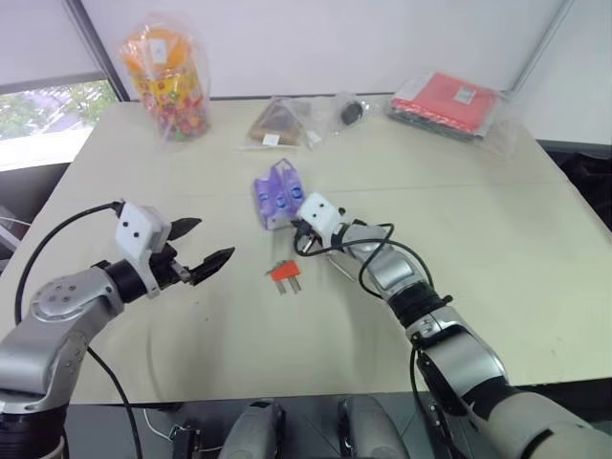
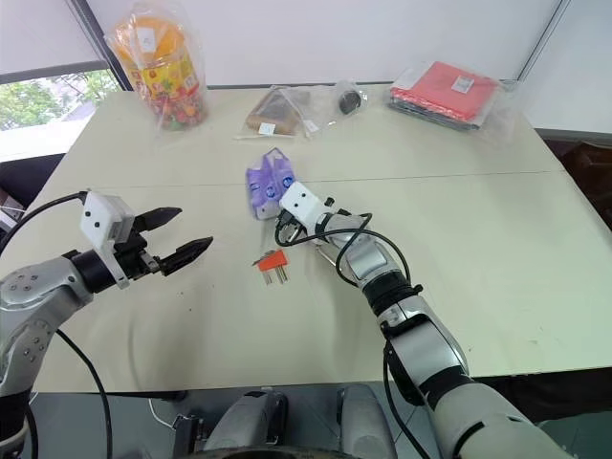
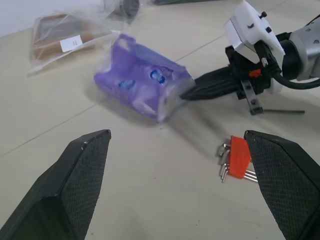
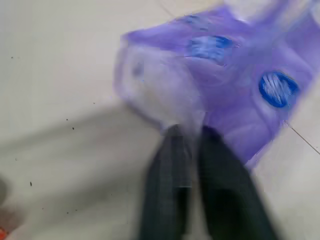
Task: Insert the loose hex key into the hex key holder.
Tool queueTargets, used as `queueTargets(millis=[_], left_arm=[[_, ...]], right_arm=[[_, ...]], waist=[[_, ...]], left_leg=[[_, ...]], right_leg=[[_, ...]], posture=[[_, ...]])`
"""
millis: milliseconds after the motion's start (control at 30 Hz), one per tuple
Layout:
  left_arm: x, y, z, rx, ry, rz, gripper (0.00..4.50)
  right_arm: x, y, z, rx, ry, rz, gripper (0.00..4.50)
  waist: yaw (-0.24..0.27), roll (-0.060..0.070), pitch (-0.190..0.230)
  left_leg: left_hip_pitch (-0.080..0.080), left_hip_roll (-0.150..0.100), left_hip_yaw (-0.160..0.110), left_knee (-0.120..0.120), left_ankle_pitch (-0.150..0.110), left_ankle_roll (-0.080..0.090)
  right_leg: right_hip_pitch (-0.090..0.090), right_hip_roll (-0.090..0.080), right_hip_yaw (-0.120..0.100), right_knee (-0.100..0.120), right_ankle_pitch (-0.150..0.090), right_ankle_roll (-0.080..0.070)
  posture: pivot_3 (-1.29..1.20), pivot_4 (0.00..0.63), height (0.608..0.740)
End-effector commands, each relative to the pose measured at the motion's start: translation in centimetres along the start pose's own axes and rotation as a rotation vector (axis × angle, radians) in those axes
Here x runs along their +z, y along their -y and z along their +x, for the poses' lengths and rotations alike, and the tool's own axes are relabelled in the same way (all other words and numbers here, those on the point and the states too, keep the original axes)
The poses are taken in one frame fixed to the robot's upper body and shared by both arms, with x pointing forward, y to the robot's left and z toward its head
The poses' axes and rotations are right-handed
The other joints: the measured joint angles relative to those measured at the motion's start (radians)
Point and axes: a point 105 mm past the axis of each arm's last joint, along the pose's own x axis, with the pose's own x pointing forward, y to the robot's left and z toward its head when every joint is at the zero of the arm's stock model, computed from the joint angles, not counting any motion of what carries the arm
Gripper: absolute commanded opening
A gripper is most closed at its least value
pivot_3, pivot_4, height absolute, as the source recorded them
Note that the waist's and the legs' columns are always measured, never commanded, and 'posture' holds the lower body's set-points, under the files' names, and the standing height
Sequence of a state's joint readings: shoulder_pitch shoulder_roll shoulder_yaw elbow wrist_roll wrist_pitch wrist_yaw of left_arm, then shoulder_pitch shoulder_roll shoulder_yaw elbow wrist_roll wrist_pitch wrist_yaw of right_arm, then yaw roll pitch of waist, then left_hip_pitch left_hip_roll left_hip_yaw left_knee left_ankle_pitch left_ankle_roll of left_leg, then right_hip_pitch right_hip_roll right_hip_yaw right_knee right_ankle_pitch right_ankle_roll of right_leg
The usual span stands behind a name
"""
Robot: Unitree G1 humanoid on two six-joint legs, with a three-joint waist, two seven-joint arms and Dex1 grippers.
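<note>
Nearest the camera, at the left of the head view, the left tool (image 1: 206,245) hangs over the surface (image 1: 497,258) with its two black fingers spread wide and nothing between them. A little beyond it, near the frame's centre, the hex key holder (image 1: 284,272) lies flat on the surface, its short grey keys pointing toward the lower edge of the picture. Just right of it, the loose hex key (image 3: 282,111) lies as a thin dark rod on the surface beside the right arm, not yet picked up and not in the holder. Past that, the right tool (image 3: 192,92) has its fingers pressed together, the tips touching the edge of a purple plastic packet (image 1: 276,194); whether it pinches the film I cannot tell. Judging by this, the work under way is taking the packet: the key and the holder are both untouched.
</note>
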State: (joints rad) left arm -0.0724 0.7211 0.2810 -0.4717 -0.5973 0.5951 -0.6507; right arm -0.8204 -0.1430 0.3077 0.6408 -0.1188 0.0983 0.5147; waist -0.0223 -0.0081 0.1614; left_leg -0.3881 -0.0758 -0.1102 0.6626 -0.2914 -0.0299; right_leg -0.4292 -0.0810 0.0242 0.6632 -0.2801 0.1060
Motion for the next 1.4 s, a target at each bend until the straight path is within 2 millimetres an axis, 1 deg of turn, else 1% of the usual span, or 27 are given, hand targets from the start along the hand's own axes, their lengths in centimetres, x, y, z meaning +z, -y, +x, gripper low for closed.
queueTargets(millis=[33,100,167,267,367,433,467,600,633,733,867,967,1000,1033,1100,1300,1400], left_arm=[[0.9,0.0,-0.3,0.012,0.035,0.041,4.50],[0.9,0.0,-0.1,0.010,0.035,0.043,4.50],[0.9,0.0,0.0,0.005,0.036,0.044,4.50],[1.0,0.2,0.3,-0.009,0.038,0.046,4.50],[1.0,0.2,0.6,-0.021,0.040,0.047,4.50],[1.0,0.3,1.0,-0.031,0.038,0.050,4.50],[1.0,0.3,1.0,-0.034,0.037,0.051,4.50],[0.9,0.5,1.7,-0.057,0.041,0.047,4.50],[0.9,0.6,1.8,-0.061,0.042,0.046,4.50],[0.7,0.7,2.2,-0.073,0.046,0.040,4.50],[0.5,0.7,2.5,-0.079,0.047,0.036,4.50],[0.5,0.6,2.6,-0.082,0.048,0.035,4.50],[0.5,0.5,2.7,-0.081,0.049,0.034,4.50],[0.5,0.5,2.7,-0.081,0.050,0.034,4.50],[0.4,0.6,2.7,-0.081,0.051,0.034,4.50],[0.3,0.5,2.6,-0.075,0.050,0.036,4.50],[0.2,0.3,2.7,-0.075,0.049,0.039,4.50]], right_arm=[[1.6,0.6,0.1,-0.036,0.060,-0.014,0.02],[2.1,0.8,-0.1,-0.058,0.089,-0.015,0.02],[2.8,1.3,-0.5,-0.108,0.136,-0.026,0.02],[3.7,3.3,-2.0,-0.264,0.201,-0.073,0.02],[4.2,5.9,-4.8,-0.475,0.241,-0.120,0.02],[3.8,8.0,-7.8,-0.659,0.225,-0.168,0.02],[3.7,8.5,-8.8,-0.709,0.215,-0.184,0.02],[1.6,11.2,-14.6,-0.983,0.082,-0.287,0.02],[1.3,11.5,-15.5,-1.017,0.053,-0.309,0.02],[-1.0,12.8,-19.0,-1.152,-0.106,-0.339,0.02],[-2.7,13.3,-22.3,-1.279,-0.214,-0.319,0.02],[-3.3,13.4,-24.1,-1.354,-0.243,-0.330,0.02],[-3.6,13.5,-24.7,-1.382,-0.254,-0.309,0.02],[-3.9,13.7,-25.3,-1.405,-0.264,-0.286,0.02],[-4.1,14.1,-26.0,-1.430,-0.274,-0.295,0.02],[-6.3,15.8,-28.5,-1.486,-0.383,-0.310,0.02],[-7.8,16.5,-29.3,-1.465,-0.451,-0.299,0.02]], waist=[[0.000,0.000,0.000],[0.000,0.000,0.000],[0.001,0.000,0.000],[0.003,0.000,0.000],[0.005,0.000,0.000],[0.008,0.000,0.000],[0.010,0.000,0.000],[0.009,0.000,0.000],[0.008,0.000,0.000],[0.004,0.000,0.000],[0.002,0.000,0.000],[0.005,0.000,0.000],[0.006,0.000,0.000],[0.006,0.000,0.000],[0.007,0.000,0.000],[0.007,0.000,0.000],[0.007,0.000,0.000]], left_leg=[[0.000,0.000,0.000,0.000,0.000,0.000],[0.000,0.000,0.000,0.000,0.000,0.000],[0.000,0.000,0.000,0.000,0.000,0.000],[0.000,0.000,0.000,0.000,0.000,0.000],[0.000,0.000,0.000,0.000,0.000,0.000],[0.000,0.000,0.000,0.000,0.000,0.000],[0.000,0.000,-0.001,0.000,0.000,0.000],[0.000,-0.001,0.000,0.000,0.000,0.000],[0.000,-0.001,0.000,0.000,0.000,0.000],[0.000,0.000,0.001,0.000,0.000,0.000],[0.000,0.000,0.001,-0.001,0.000,0.000],[0.000,0.000,0.001,-0.001,0.000,0.000],[0.000,0.000,0.001,-0.001,0.000,0.000],[0.000,0.000,0.001,-0.001,0.000,0.000],[0.000,0.000,0.001,-0.001,0.000,0.000],[0.000,0.000,0.002,-0.001,0.000,0.000],[0.000,0.000,0.002,-0.001,0.000,0.000]], right_leg=[[0.000,0.000,0.000,0.000,0.000,0.000],[0.000,0.000,0.000,0.000,0.000,0.000],[0.000,0.000,0.000,0.000,0.000,0.000],[0.000,0.000,0.000,0.000,0.000,0.000],[0.000,0.000,0.000,0.000,0.000,0.000],[0.000,0.000,0.000,0.000,0.000,0.000],[0.000,0.000,0.000,0.000,0.000,0.000],[0.000,0.000,0.000,0.000,0.000,0.000],[0.000,0.000,0.000,0.000,0.000,0.000],[0.000,0.000,0.000,0.000,0.000,0.000],[0.000,0.001,0.001,0.000,0.000,0.000],[0.000,0.001,0.001,0.000,0.000,0.000],[0.000,0.001,0.001,0.000,0.000,0.000],[0.000,0.001,0.001,0.000,0.000,0.000],[0.000,0.001,0.001,0.000,0.000,0.000],[0.000,0.001,0.001,0.000,0.000,0.000],[0.000,0.000,0.001,0.000,0.000,0.000]], posture=[[0.00,0.150,0.740],[0.00,0.150,0.740],[0.00,0.150,0.740],[0.00,0.150,0.740],[0.00,0.150,0.740],[0.00,0.150,0.740],[0.00,0.150,0.740],[0.00,0.150,0.740],[0.00,0.150,0.740],[0.00,0.150,0.740],[0.00,0.150,0.740],[0.00,0.150,0.740],[0.00,0.150,0.740],[0.00,0.150,0.740],[0.00,0.150,0.740],[0.00,0.150,0.740],[0.00,0.150,0.740]])
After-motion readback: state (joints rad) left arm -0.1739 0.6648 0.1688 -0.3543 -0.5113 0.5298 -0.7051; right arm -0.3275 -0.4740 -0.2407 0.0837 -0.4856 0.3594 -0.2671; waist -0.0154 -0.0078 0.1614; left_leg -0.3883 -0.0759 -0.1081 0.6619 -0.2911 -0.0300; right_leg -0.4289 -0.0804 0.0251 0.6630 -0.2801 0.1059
